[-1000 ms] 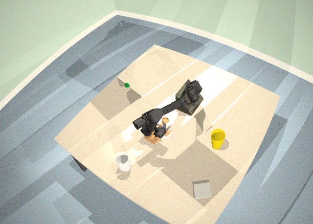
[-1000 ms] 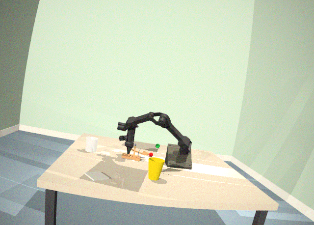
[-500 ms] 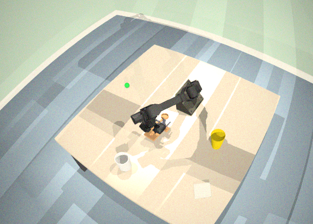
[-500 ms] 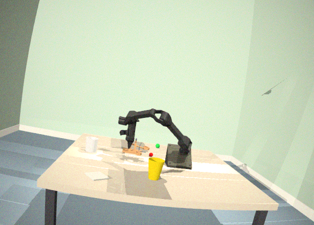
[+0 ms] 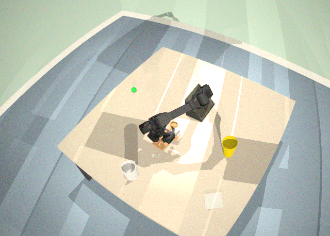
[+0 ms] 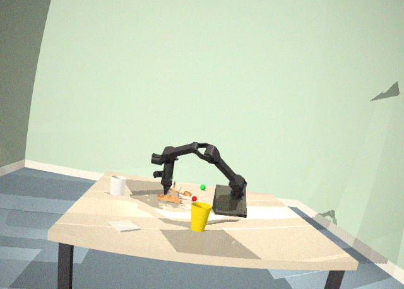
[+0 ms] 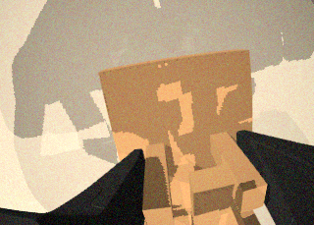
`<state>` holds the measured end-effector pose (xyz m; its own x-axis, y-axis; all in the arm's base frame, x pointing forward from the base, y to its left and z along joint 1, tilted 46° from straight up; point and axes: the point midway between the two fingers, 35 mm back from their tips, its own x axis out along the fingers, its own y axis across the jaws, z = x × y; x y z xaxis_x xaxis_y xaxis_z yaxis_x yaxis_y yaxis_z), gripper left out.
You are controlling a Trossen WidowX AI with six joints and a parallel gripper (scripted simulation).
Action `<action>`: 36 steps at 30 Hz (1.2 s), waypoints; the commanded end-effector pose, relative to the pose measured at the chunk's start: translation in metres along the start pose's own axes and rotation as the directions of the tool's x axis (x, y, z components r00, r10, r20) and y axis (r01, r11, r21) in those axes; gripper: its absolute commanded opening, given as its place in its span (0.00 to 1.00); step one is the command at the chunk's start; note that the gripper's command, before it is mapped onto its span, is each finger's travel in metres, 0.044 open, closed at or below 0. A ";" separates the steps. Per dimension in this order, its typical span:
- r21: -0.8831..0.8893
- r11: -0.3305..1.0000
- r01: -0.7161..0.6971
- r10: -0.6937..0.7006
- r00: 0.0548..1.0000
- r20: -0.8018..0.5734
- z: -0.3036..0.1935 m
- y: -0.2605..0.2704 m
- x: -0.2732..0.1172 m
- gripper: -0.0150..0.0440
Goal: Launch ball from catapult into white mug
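"Two balls sat on the surface [image 5: 170, 190] [image 6: 293, 247], didn't they?"

"They did. The red ball [image 6: 194, 198] was near the catapult [image 5: 160, 145] [image 6: 169, 198] [image 7: 179, 102] in the exterior view, outside its launching cup [image 5: 174, 124] [image 6: 187, 193]. The green ball [image 5: 133, 89] [image 6: 202, 187] lay well apart. I couldn't tell which one was meant for the shot."

"And the pincer [image 5: 161, 138] [image 6: 166, 194] [image 7: 191, 149]?"

"It pointed down, closed on the catapult, with a dark finger on each side of the wooden frame."

"Where was the white mug [image 5: 130, 172] [image 6: 117, 185]?"

"Upright, near an edge of the surface, apart from the catapult. The broad end of the catapult's flat base [image 7: 142, 97] stuck out beyond the fingers."

"Anything else around?"

"A yellow cup [image 5: 229, 148] [image 6: 199, 217] stood upright, well apart from the mug, and a pale square [image 5: 213, 201] [image 6: 124, 226] lay flat."
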<state>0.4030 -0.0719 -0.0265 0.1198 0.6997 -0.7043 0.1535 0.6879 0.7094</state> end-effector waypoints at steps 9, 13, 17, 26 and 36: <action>0.009 1.000 -0.007 0.006 1.000 0.013 0.001 -0.001 0.017 0.25; 0.003 1.000 -0.001 0.001 1.000 -0.001 0.000 -0.001 0.017 0.25; 0.003 1.000 -0.001 0.001 1.000 -0.001 0.000 -0.001 0.017 0.30; 0.003 1.000 -0.001 0.001 1.000 -0.001 0.000 -0.001 0.017 0.70; 0.005 1.000 0.004 -0.004 1.000 -0.002 0.001 -0.003 -0.058 1.00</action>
<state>0.4017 -0.0738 -0.0234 0.0995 0.7088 -0.6983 0.1609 0.6811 0.7143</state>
